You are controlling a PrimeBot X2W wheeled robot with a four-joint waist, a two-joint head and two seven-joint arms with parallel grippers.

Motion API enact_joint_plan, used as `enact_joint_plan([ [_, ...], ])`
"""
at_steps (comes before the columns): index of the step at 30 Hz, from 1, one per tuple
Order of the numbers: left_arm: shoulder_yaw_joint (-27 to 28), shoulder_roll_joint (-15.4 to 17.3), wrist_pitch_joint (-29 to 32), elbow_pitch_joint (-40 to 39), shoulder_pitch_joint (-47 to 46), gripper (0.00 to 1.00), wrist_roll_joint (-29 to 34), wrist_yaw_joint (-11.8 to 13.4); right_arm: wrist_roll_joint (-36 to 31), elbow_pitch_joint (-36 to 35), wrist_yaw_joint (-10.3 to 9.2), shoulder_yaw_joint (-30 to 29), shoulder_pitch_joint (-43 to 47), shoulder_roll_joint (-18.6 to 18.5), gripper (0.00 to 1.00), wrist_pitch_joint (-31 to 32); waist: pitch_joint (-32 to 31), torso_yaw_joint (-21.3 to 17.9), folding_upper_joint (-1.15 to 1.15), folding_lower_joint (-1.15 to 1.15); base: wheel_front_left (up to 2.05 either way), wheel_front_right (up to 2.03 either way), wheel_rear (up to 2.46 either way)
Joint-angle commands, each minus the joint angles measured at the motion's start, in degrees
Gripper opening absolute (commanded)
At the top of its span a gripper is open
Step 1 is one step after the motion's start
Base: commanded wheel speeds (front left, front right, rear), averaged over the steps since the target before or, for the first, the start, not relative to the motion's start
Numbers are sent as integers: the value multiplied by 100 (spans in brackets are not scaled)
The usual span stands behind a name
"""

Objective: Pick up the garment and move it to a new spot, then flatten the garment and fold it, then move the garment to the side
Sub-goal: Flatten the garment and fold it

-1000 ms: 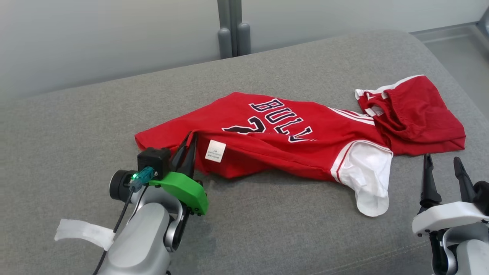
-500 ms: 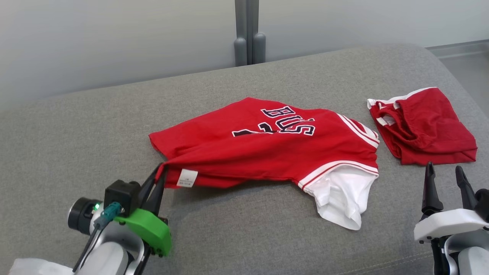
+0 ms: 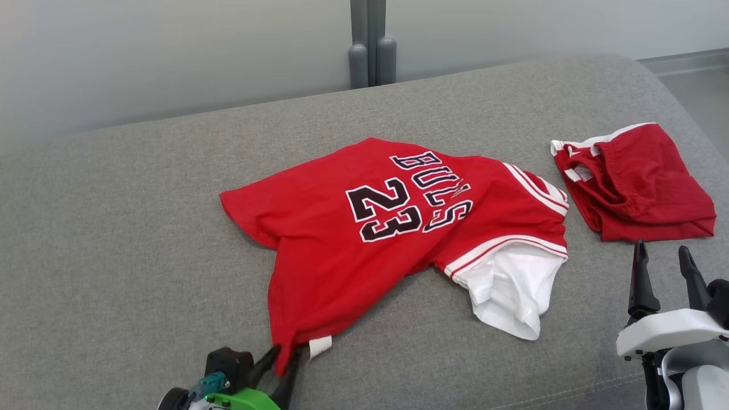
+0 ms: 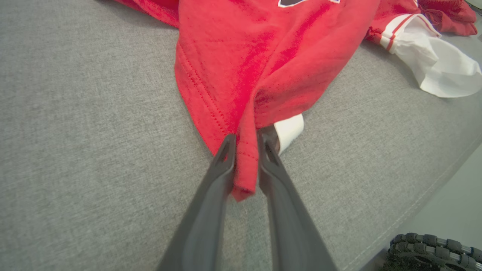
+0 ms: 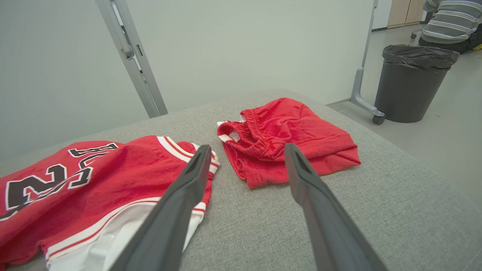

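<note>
The garment [image 3: 364, 239] is a red jersey with dark "23" lettering and a white sleeve. It lies spread on the grey cushion [image 3: 114, 228], and also appears in the left wrist view [image 4: 263, 56] and right wrist view [image 5: 94, 177]. My left gripper [image 3: 285, 356] sits at the near edge, and its fingers pinch the jersey's lower hem corner beside a white tag [image 4: 288, 130]. In the left wrist view the left gripper [image 4: 244, 141] has red cloth filling the narrow gap between its fingers. My right gripper [image 3: 660, 253] stands open and empty at the lower right, short of the white sleeve [image 3: 507, 290].
Red shorts [image 3: 638, 182] lie crumpled at the cushion's right end, ahead of the right gripper [image 5: 246, 150]. A grey post [image 3: 370, 45] rises behind the cushion. A black bin [image 5: 414, 82] and a seated person [image 5: 448, 19] are beyond the right edge.
My left gripper has drawn the hem corner toward the near edge, and the jersey has unfolded so the "23" now shows. The head camera shifted. The right gripper stayed put.
</note>
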Motion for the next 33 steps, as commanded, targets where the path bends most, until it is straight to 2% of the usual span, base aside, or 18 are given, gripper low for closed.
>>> enact_joint_plan([
  [1,6,-17,-62,83,-2,100,-33,-34,-43,18,0,-20,-59,-21,100,-28,0,9,0,0,0,0,0],
  [7,82,-13,-295,196,6,100,-94,-21,-53,53,0,-82,-54,-22,100,-39,-38,93,0,0,0,0,0],
  [12,259,168,-336,-252,184,100,-277,1,-21,62,0,-111,-23,-22,100,-63,-61,179,0,0,0,0,0],
  [17,449,340,-191,-684,64,100,-342,138,18,56,0,-46,-56,-22,100,-58,-24,168,0,0,0,0,0],
  [19,492,264,-160,-691,-141,100,-398,153,19,61,0,5,-98,-23,100,-52,13,113,0,0,0,0,0],
  [25,506,-11,-103,-96,-729,100,-514,40,-23,40,0,76,-186,-23,100,-31,138,-111,0,0,0,0,0],
  [32,481,-350,-109,1425,-1660,100,-566,-116,-62,-61,0,118,-275,-22,100,12,358,-466,0,0,0,0,0],
  [33,485,-413,-75,1884,-1857,100,-594,-133,-44,-81,0,150,-304,-21,100,22,411,-548,0,0,0,0,0],
])
